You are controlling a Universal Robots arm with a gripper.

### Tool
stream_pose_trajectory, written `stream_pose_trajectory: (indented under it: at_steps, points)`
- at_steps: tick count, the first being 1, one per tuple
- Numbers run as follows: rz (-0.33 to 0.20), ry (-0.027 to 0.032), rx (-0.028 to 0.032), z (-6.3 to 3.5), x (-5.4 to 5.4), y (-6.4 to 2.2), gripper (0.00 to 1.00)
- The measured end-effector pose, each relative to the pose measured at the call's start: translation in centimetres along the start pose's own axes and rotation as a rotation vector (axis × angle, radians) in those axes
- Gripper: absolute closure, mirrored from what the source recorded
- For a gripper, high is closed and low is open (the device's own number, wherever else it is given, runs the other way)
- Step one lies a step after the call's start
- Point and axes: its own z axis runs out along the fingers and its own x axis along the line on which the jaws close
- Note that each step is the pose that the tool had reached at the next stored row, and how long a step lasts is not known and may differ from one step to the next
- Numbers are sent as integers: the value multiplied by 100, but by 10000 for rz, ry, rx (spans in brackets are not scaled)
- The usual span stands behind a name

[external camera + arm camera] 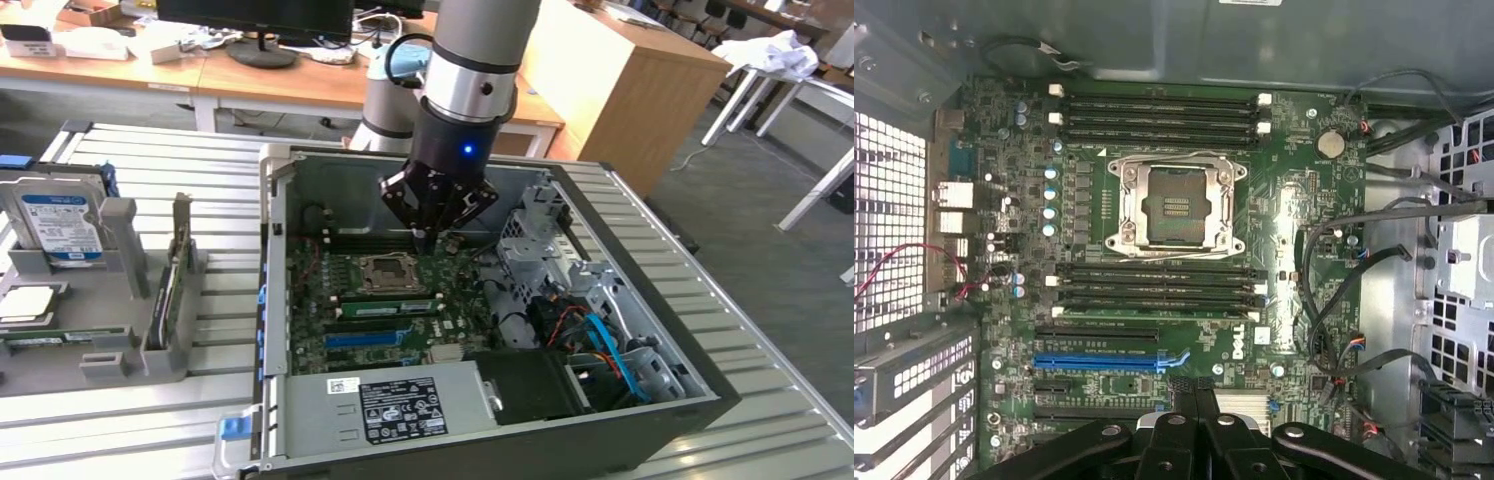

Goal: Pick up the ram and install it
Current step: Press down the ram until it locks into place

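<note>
My gripper (424,237) hangs shut inside the open computer case (274,300), with nothing between its fingers. Its tip is well above the board, on the near side of the CPU socket (383,270). In front of that socket, a long green stick with dark chips, the ram (387,306), stands in a slot on the motherboard. In the wrist view the shut fingers (1194,400) point down over the board near the blue slot strip (1104,360). The dark slot rows (1159,288) lie beside the socket (1174,205). I cannot make out the stick there.
A grey holder (114,355) at the exterior view's left carries a hard drive (60,225), a dark upright card (163,300) and a thin green strip (47,340). The power supply (387,405), cables (601,335) and drive cage (534,215) crowd the case.
</note>
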Motion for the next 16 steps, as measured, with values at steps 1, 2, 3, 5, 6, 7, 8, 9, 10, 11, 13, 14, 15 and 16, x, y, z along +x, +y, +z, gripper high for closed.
stream_pose_trajectory:
  at_steps: [1, 2, 3, 5, 6, 7, 8, 9, 10, 11, 13, 14, 15, 16]
  points:
    - [0, -1, -3, -10, 0, 0, 89]
    - [1, -1, -8, -19, 0, 1, 89]
    - [1, -3, -15, -23, 0, 1, 89]
    - [1, -2, -16, -29, -1, 1, 89]
    - [1, -2, -16, -34, -1, 1, 89]
    - [0, -2, -17, -39, -1, 1, 89]
    - [1, -3, -19, -39, -1, 1, 89]
    - [0, -3, -18, -40, -1, 1, 89]
    - [0, -3, -19, -39, -1, 1, 89]
    - [0, -3, -19, -39, -1, 1, 89]
    - [0, -2, -18, -40, -1, 1, 89]
    - [1, -2, -17, -40, -1, 1, 89]
    - [1, -2, -20, -40, -1, 1, 89]
    - [1, 0, -33, -42, -1, 0, 89]
